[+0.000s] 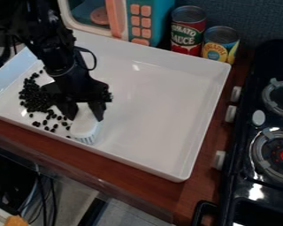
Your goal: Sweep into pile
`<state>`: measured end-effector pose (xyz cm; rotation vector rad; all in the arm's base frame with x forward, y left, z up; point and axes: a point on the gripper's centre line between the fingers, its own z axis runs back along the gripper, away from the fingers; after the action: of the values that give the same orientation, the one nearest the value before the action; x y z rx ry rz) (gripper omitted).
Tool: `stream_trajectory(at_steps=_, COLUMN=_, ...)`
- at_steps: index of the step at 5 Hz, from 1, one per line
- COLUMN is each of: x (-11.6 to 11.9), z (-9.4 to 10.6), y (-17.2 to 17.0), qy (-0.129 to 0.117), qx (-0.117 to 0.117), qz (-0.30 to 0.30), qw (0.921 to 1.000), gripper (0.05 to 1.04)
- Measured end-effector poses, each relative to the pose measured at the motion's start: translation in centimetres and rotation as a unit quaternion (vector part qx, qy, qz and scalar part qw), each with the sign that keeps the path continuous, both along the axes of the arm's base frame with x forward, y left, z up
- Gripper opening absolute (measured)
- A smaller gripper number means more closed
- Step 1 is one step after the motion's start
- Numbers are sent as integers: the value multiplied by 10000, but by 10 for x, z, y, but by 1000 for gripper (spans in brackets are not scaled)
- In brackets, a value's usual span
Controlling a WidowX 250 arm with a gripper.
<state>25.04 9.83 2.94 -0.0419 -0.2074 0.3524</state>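
Hand (85, 115), one: left of centre, clasping the brush (83, 128). Beans (32, 96), black: left of frame, in the tray (155, 110), loosely heaped, strays beside the brush. Handling advised: bristles low (grazing the tray floor), short gentle strokes up-left, gathering strays heapward.

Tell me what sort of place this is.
Most likely a toy kitchen set up for a robot: there's a black stove with round burners, what looks like a toy microwave with peach buttons, and two food cans beside it.
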Motion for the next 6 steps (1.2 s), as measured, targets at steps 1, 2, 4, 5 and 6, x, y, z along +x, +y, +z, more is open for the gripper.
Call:
stream_trajectory(at_steps=1, x=-6, z=3, y=10, qy=139, qx=-68, qz=82, qw=9998, gripper=707)
stream_trajectory(at_steps=2, x=-5, z=7, y=19, qy=139, qx=20, qz=23, qw=9999, gripper=707)
stream_trajectory(at_steps=4, x=7, z=4, y=45, qy=179, qx=307, qz=-92, qw=9993, gripper=707)
stream_trajectory(at_steps=5, x=7, z=4, y=47, qy=188, qx=378, qz=-94, qw=9991, gripper=707)
stream_trajectory(at_steps=6, x=7, z=4, y=44, qy=150, qx=309, qz=-114, qw=9993, gripper=707)
